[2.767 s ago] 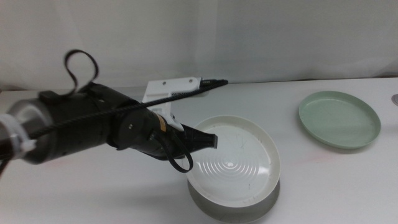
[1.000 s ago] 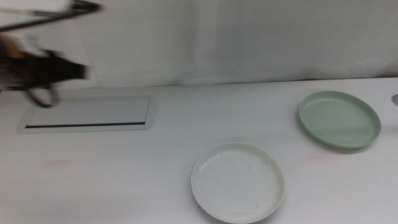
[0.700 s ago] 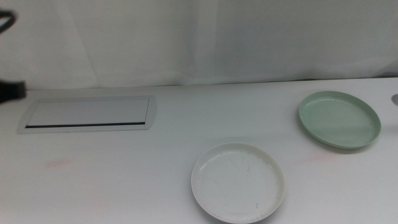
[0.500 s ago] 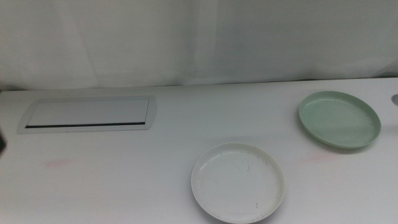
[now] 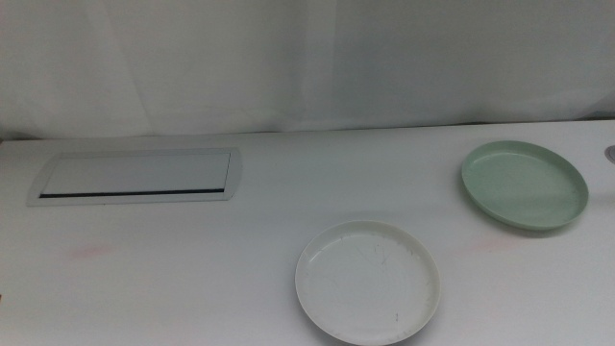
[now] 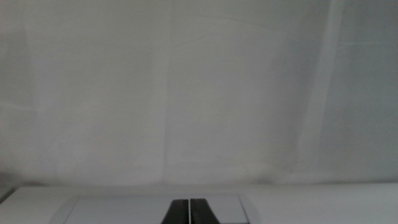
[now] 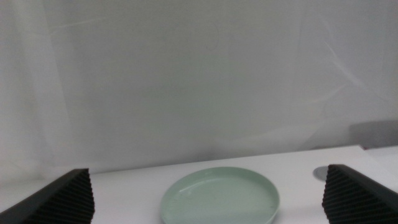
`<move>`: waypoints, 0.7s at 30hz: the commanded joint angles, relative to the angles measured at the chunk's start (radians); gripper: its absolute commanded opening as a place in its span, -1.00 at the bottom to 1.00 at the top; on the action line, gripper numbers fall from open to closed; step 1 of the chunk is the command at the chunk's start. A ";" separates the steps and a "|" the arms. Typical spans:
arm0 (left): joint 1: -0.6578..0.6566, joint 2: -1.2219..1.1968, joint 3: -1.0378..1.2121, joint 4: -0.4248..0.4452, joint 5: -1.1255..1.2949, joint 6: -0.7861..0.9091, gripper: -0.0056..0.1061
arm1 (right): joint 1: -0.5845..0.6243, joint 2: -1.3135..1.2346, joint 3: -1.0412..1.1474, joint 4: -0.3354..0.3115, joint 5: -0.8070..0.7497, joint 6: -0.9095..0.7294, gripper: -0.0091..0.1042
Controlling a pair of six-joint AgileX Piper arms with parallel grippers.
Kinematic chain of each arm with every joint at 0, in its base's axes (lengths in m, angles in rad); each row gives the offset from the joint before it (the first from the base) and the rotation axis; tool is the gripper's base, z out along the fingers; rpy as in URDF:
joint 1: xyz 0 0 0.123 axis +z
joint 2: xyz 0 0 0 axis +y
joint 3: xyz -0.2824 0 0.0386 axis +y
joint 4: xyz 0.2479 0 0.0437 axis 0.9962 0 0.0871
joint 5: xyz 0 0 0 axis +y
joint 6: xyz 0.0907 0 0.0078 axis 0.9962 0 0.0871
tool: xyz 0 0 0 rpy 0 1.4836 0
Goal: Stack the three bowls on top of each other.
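A white bowl (image 5: 367,281) lies flat near the table's front, right of centre. At the right side rests a pale mint green bowl (image 5: 524,185), apart from the white one. A third bowl does not show in any view. Neither arm appears in the middle view. My right gripper (image 7: 207,169) is open, its jaws spread wide, with the green bowl (image 7: 221,198) lying on the table ahead of them, untouched. My left gripper (image 6: 189,201) is shut on nothing, pointing over the table towards the back curtain.
A flat white-grey panel (image 5: 135,176) with a dark slot is set into the table at the back left. A small grey round spot (image 5: 609,152) sits at the right edge, beyond the green bowl. A white curtain closes the back.
The left arm, which was at the white bowl, has let it go and drawn back up and left, out of the middle view. The white bowl now lies flat.
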 commanded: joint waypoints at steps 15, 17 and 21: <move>0.002 -0.045 0.042 0.000 0.022 -0.006 -0.92 | -0.005 0.240 -0.464 0.088 0.495 -0.236 0.97; 0.002 -0.045 0.042 0.000 0.022 -0.006 -0.92 | -0.005 0.323 -0.561 0.088 0.538 -0.242 0.97; 0.002 -0.045 0.042 0.000 0.022 -0.006 -0.92 | -0.005 0.473 -0.699 0.085 0.614 -0.167 0.97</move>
